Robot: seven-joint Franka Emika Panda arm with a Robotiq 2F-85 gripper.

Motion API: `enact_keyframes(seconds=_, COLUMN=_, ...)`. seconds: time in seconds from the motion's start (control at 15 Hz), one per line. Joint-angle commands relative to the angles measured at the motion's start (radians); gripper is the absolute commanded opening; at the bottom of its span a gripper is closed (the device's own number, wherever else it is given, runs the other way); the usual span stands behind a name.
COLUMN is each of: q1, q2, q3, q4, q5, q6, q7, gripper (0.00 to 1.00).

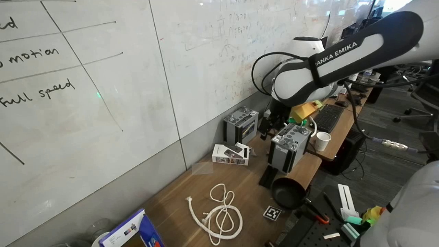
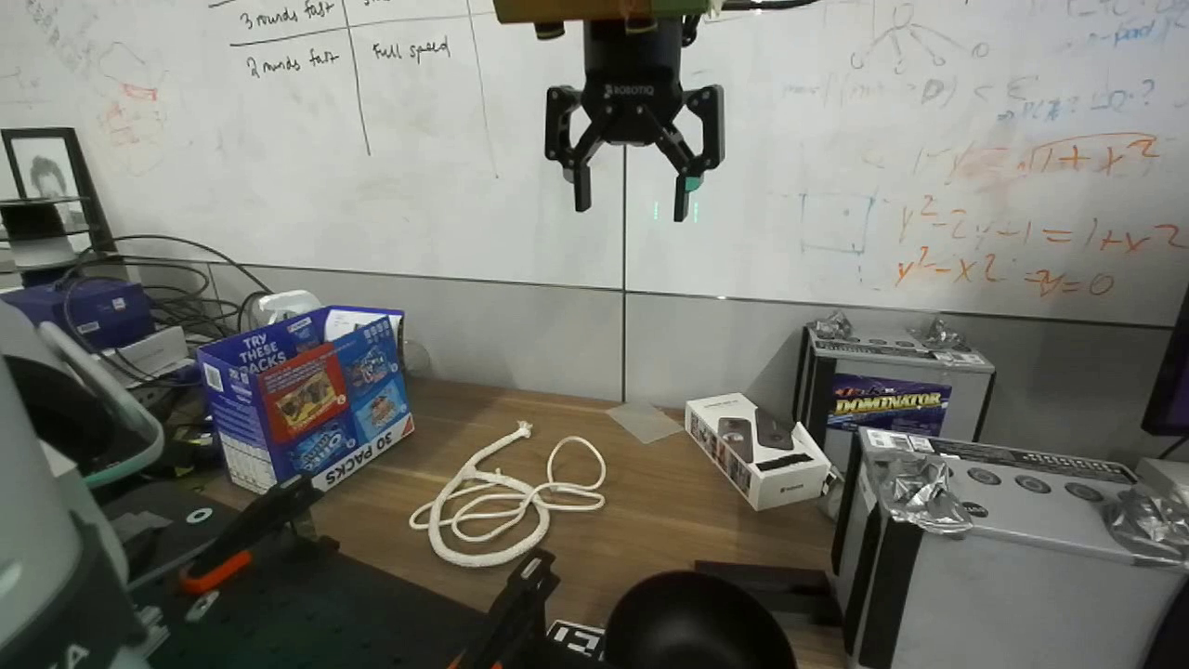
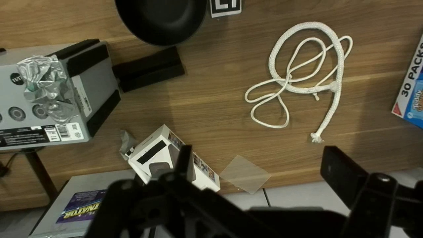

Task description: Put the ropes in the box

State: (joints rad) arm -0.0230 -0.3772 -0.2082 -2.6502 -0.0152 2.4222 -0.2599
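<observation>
A thick white rope (image 1: pixel 241 221) lies curled on the wooden table, and it also shows in the wrist view (image 3: pixel 272 61). A thin white rope (image 3: pixel 272 126) lies looped across it, tangled with it. Both also lie mid-table in an exterior view, the thick rope (image 2: pixel 483 560) and the thin rope (image 2: pixel 581 507). A blue snack box (image 2: pixel 243 409) with an open top stands left of the ropes there; its edge shows at the right of the wrist view (image 3: pixel 413 96). My gripper (image 2: pixel 633 209) is open and empty, high above the table, its fingers spread in the wrist view (image 3: pixel 258 155).
A white phone box (image 2: pixel 757 455) lies right of the ropes, near a clear sheet (image 2: pixel 644 422). Two grey metal units (image 1: pixel 289 147) stand beyond it. A black pan (image 1: pixel 288 193) and a printed marker (image 1: pixel 272 213) are at the front. A whiteboard wall (image 1: pixel 103 137) borders the back edge.
</observation>
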Motion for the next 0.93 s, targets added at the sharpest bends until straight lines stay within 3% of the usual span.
enact_keyframes(seconds=0.0, q1=0.005, q2=0.103, q3=0.04, q4=0.006, q5=0.022, q6=0.062, q7=0.029, gripper=1.0)
enact_keyframes(seconds=0.53, q1=0.075, q2=0.473, q3=0.18, q4=0.075, q5=0.149, q6=0.236, q7=0.118, gripper=1.0)
enact_keyframes(seconds=0.87, q1=0.086, q2=0.718, q3=0.274, q4=0.147, q5=0.246, q6=0.361, q7=0.292, gripper=1.0)
